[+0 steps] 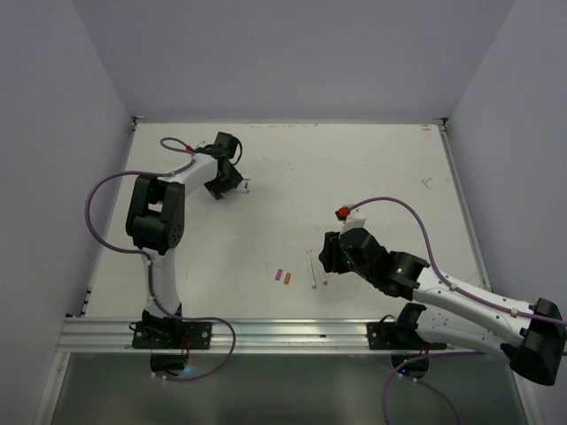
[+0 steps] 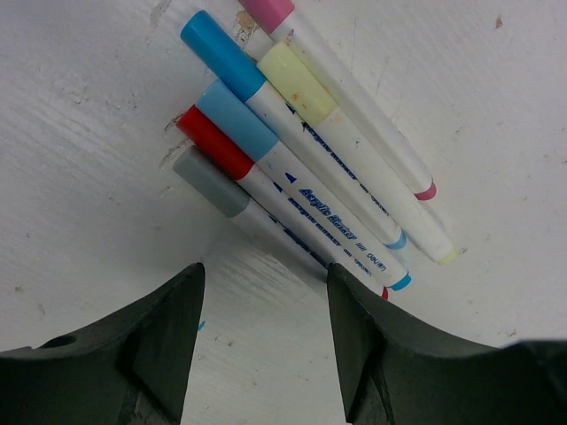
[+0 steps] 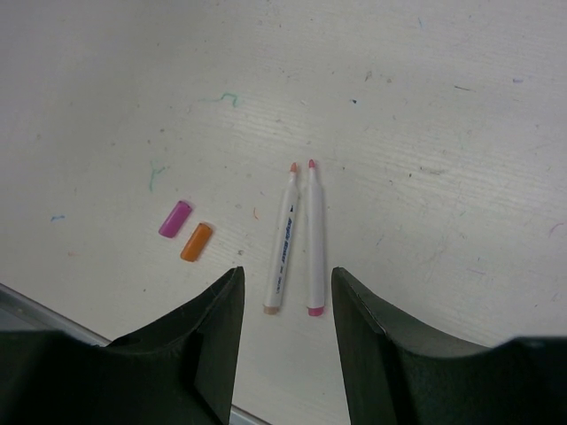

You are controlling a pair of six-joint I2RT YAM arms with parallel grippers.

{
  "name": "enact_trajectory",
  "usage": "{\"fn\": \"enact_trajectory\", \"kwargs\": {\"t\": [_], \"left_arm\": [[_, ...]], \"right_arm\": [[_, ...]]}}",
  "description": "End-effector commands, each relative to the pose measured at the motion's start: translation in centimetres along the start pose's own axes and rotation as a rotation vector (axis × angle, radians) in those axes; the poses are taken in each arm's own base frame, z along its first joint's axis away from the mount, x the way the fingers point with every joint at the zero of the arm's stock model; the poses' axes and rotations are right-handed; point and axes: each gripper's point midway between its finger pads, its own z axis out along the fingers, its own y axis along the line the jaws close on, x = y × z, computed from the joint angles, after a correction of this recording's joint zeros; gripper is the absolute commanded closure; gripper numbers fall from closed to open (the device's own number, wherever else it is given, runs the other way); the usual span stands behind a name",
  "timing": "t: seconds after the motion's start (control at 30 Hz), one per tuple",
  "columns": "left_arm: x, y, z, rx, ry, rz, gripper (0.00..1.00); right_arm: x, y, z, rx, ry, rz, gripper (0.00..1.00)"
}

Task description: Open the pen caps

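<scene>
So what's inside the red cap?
The red cap is shut on its pen, so only the white barrel shows coming out of it. The tip inside is covered by the cap and cannot be seen.

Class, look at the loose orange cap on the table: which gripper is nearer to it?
Right. The right gripper hovers close beside the orange cap, by the two uncapped pens; the left gripper is far off at the bundle of capped pens.
</scene>
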Motion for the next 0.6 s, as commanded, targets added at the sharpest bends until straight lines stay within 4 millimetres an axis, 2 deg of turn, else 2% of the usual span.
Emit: {"fn": "enact_trajectory", "kwargs": {"t": [0.0,0.33,0.43,0.5,0.57], "left_arm": [[-0.8,1.2,0.7,-0.086,-0.027,-0.01,0.4],[0.7,2.5,2.5,-0.136,-0.003,0.008,0.42],[1.1,3.1,2.6,-0.13,-0.002,0.012,0.52],[1.2,3.7,2.5,-0.131,-0.013,0.019,0.66],[1.4,4.3,2.3,-0.127,-0.024,0.019,0.75]], "right_arm": [[-0.4,-0.2,0.0,0.007,-0.025,-0.002,0.52],[-0.1,-0.4,0.2,0.008,-0.02,0.003,0.52],[0.0,-0.6,0.1,0.012,-0.024,0.009,0.52],[-0.1,-0.6,0.0,0.01,-0.028,0.012,0.52],[0.0,-0.7,0.0,0.014,-0.028,0.012,0.52]]}}
